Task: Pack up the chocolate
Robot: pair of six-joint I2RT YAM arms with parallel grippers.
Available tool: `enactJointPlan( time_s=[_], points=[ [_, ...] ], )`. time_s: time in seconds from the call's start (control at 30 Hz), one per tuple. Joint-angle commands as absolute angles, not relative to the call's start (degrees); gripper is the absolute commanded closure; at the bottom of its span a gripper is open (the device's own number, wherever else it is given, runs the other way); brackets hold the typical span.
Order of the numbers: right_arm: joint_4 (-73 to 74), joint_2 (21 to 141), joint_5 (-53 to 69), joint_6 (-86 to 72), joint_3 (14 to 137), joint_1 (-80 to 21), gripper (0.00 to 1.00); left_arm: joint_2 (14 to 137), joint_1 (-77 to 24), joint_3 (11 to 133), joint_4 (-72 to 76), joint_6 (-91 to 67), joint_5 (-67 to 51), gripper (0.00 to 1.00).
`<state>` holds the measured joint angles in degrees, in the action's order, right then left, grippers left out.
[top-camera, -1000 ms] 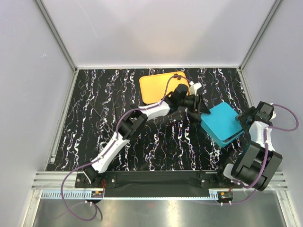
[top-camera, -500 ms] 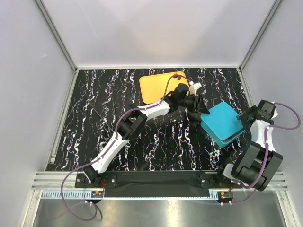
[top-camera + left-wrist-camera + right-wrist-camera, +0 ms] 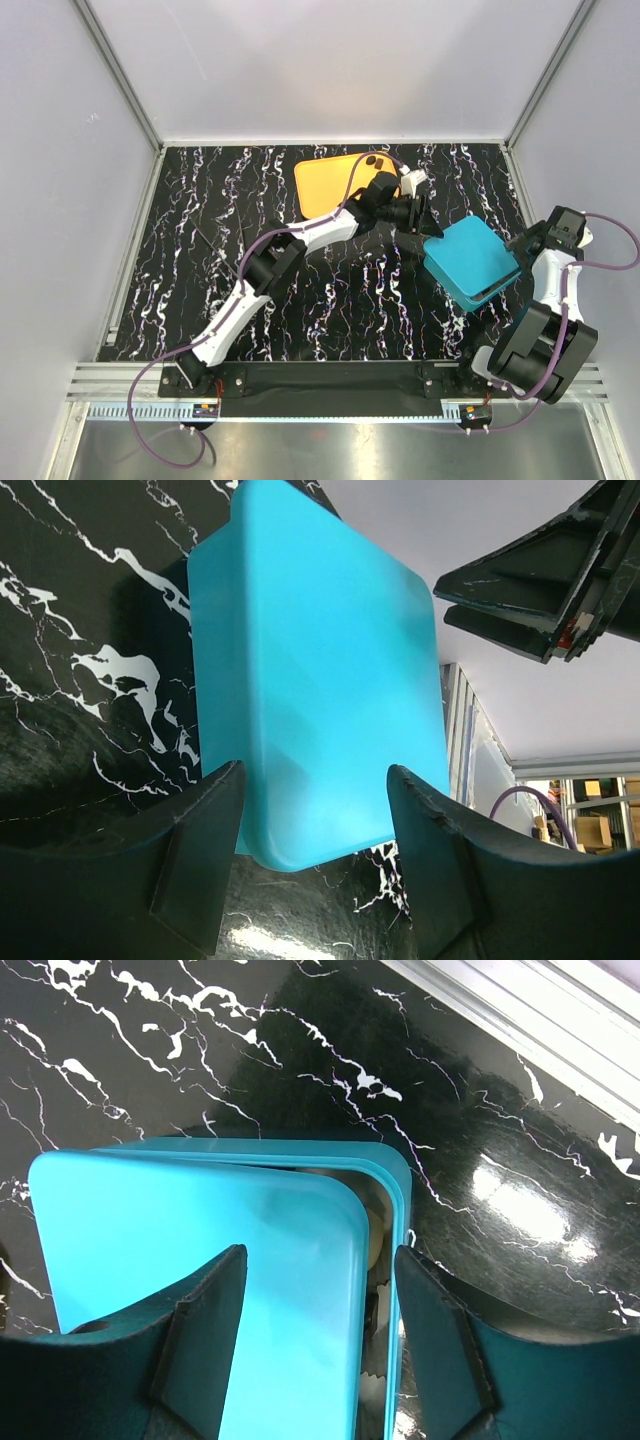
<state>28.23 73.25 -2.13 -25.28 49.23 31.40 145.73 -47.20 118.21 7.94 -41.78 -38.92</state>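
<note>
The teal box (image 3: 472, 262) sits at the right of the table with its lid (image 3: 200, 1260) lying askew on top. A gap along the lid's right edge shows cream chocolate pieces (image 3: 378, 1238) inside. Two small dark chocolate pieces (image 3: 371, 160) lie on the orange tray (image 3: 335, 185). My left gripper (image 3: 424, 218) is open just off the box's far-left corner, and the box corner (image 3: 300, 840) lies between its jaws without touching them. My right gripper (image 3: 532, 247) is open at the box's right edge, with its jaws (image 3: 318, 1305) straddling the lid edge and the gap.
The black marbled table (image 3: 220, 250) is walled on three sides, with a metal rail (image 3: 520, 1020) close behind the box. The left arm (image 3: 300, 240) stretches diagonally across the middle. The right gripper shows in the left wrist view (image 3: 540, 590) beyond the box.
The right gripper has moved only slightly, its jaws still straddling the box's edge. The left gripper has hardly moved. The box has stayed put.
</note>
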Motion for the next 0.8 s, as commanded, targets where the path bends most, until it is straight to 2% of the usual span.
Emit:
enactJointPlan(
  time_s=[0.0, 0.17, 0.57, 0.77],
  points=[
    [29.4, 73.2, -3.7, -24.4, 51.5, 31.6, 0.32, 140.5, -47.4, 118.8, 6.5, -38.9, -36.7, 0.37],
    [29.4, 73.5, -4.3, -25.6, 51.3, 31.6, 0.3, 139.1, -47.3, 118.1, 2.3, -36.7, -33.9, 0.39],
    [31.0, 71.9, -7.2, -27.0, 49.7, 31.6, 0.26, 144.0, -48.2, 122.6, 3.9, -37.4, -32.1, 0.55],
    [30.2, 70.8, -6.2, -28.0, 48.1, 31.6, 0.23, 144.5, -49.4, 122.6, 5.4, -37.2, -31.6, 0.57]
  ],
)
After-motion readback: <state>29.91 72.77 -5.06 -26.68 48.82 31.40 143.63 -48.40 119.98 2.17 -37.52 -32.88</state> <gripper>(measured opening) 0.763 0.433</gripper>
